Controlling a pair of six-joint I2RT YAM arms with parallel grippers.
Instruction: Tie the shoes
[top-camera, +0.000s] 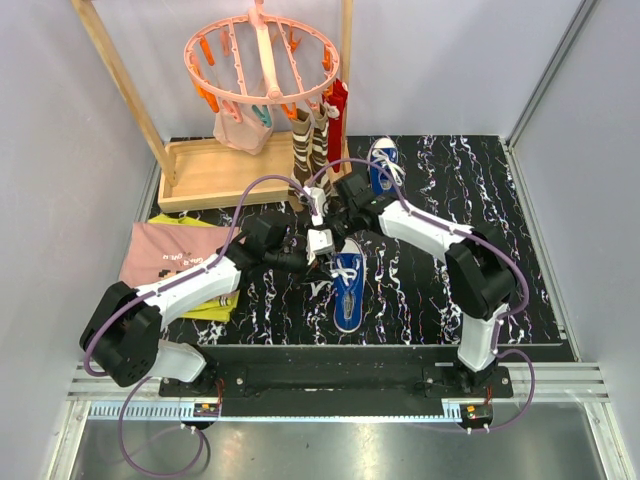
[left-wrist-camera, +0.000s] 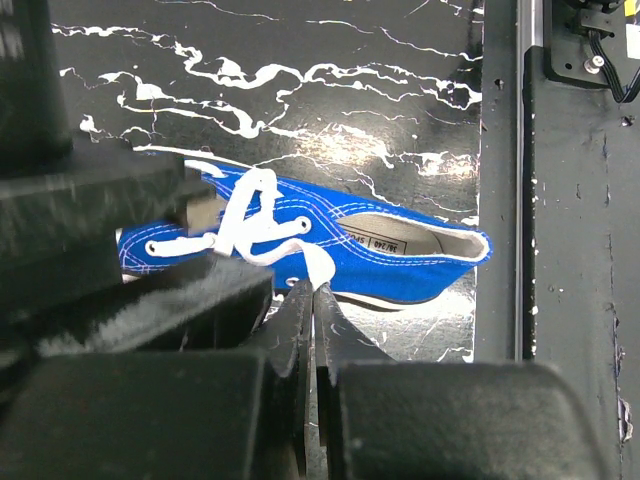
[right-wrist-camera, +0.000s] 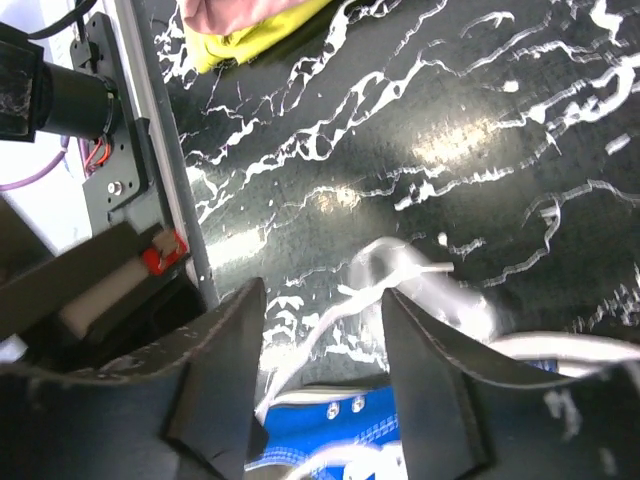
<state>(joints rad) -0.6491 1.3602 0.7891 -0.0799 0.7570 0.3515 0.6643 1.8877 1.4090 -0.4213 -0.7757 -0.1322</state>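
L gripper sits closest in the left wrist view: fingers pressed together, with a white lace end caught at the tips. The lace runs straight up to the near shoe, blue canvas, just beyond at 12 o'clock, heel end twd the base rail.

R gripper: fingers apart, nothing between them; loose lace lies on the mat past the gap, blue shoe fabric under the fingers at 6.

Top view: near shoe is mid-mat, both grippers crowded over its far end, close to each other. Far shoe is at 1 o'clock from it, well apart, by the mat's back edge.

Surroundings: wooden rack w/ pink peg hanger at 11 o'clock. Its hanging socks drop just beside the R wrist, tight spot. Purple cable loops past there too. Pink cloth over yellow cloth at 9 o'clock, under the L arm.
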